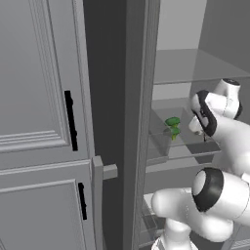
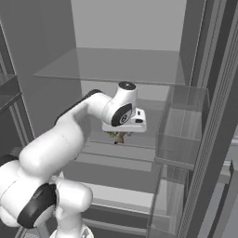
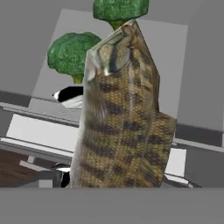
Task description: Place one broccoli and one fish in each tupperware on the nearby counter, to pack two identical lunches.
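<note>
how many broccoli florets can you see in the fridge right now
2. One bright-green lumpy broccoli floret sits on the grey shelf behind the brown patterned fish; a second floret lies farther back, near the fish's tip. The fish may hide others.

Both base views look forward from behind the arm, sharing the shelves (image 2: 121, 65); the hand view sits right against the fish (image 3: 120, 118).
</note>
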